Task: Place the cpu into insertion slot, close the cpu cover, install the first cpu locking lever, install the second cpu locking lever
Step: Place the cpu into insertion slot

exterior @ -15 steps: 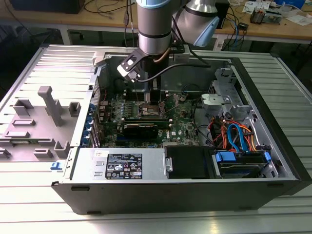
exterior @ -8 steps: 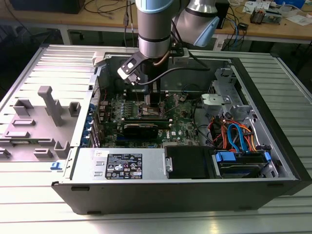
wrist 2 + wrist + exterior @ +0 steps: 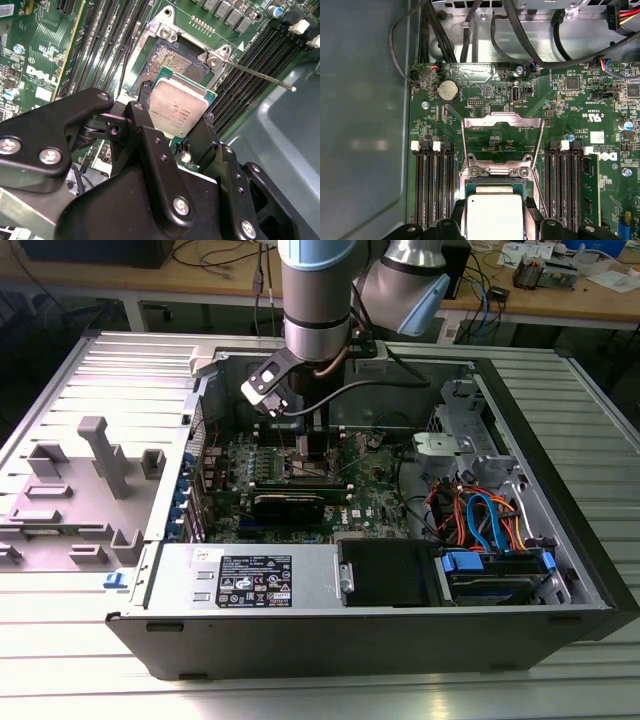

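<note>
My gripper (image 3: pixel 175 114) is shut on the cpu (image 3: pixel 178 102), a flat square chip with a silvery top, with one black finger on each of two opposite edges. The chip hangs level, close over the insertion slot (image 3: pixel 172 59), covering part of its dark contact field; I cannot tell whether they touch. In the first wrist view the cpu (image 3: pixel 494 216) sits between the fingertips (image 3: pixel 458 209). Beyond it the cpu cover (image 3: pixel 502 117) stands swung open, with green board showing through its window. A thin locking lever (image 3: pixel 260 75) sticks out free beside the slot. In the exterior view the gripper (image 3: pixel 308 452) reaches down into the open computer case.
Long black memory slots (image 3: pixel 432 185) flank the socket on both sides. Black cables (image 3: pixel 470 25) run along the case wall past the board's edge. Drives with orange and blue cables (image 3: pixel 480 520) fill the exterior view's right. A grey fixture block (image 3: pixel 95 475) lies on the table at its left.
</note>
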{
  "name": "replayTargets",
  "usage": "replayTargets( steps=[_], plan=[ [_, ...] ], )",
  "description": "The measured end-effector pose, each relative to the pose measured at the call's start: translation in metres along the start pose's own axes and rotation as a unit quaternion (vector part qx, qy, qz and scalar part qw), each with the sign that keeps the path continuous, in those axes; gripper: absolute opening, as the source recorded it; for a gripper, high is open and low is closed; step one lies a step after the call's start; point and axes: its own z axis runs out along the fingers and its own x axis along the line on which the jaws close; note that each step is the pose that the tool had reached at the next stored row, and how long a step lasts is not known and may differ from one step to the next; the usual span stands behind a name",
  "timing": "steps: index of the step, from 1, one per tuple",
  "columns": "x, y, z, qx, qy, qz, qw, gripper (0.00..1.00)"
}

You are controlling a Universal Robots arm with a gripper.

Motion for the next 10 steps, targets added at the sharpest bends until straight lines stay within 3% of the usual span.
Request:
replayTargets(
  steps=[5, 10],
  plan=[
    [-0.0003, -0.0006, 0.0119, 0.0001, -0.0002, 0.000, 1.0000, 0.54],
    [-0.0005, -0.0039, 0.0191, 0.0001, -0.0002, 0.000, 1.0000, 0.54]
  ],
)
